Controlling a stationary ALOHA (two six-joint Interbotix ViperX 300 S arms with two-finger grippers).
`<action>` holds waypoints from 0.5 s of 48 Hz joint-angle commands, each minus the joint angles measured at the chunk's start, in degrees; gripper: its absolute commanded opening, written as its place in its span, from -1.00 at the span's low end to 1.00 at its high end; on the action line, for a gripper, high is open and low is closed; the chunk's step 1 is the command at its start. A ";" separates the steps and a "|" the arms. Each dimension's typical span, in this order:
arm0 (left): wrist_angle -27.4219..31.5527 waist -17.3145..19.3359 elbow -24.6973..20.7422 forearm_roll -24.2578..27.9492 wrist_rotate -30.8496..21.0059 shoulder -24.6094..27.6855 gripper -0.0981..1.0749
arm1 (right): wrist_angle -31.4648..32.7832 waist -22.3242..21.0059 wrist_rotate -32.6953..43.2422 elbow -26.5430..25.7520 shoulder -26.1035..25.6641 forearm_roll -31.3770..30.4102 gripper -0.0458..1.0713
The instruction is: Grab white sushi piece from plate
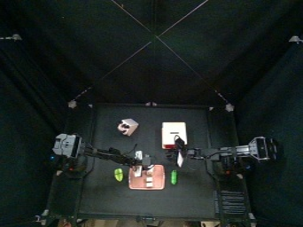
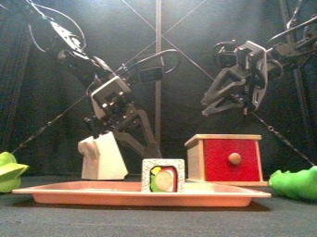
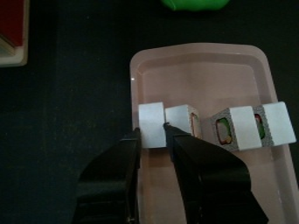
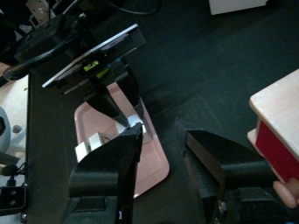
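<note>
Closing left claw (image 3: 166, 140) around white sushi piece (image 3: 152, 124) at plate (image 3: 263, 79) edge; jaws straddle it, not yet clamped. I keep right claw (image 4: 163, 144) open, parked clear above tabletop.

The top camera looks down at a slant from far above the bench (image 1: 106, 191). The front camera looks level, very near the plate (image 2: 74, 193). Each wrist camera looks past its own fingers; both, probably, share this plate.
</note>
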 commanded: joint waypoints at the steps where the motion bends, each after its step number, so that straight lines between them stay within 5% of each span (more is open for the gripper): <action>1: -0.09 0.09 -0.53 0.09 0.00 -1.85 0.22 | -0.53 -0.09 -0.18 -1.32 -0.62 0.00 0.42; 24: -0.09 0.09 0.62 -0.09 -0.18 -4.39 0.21 | -0.53 -0.09 -0.18 -1.32 -0.53 0.09 0.42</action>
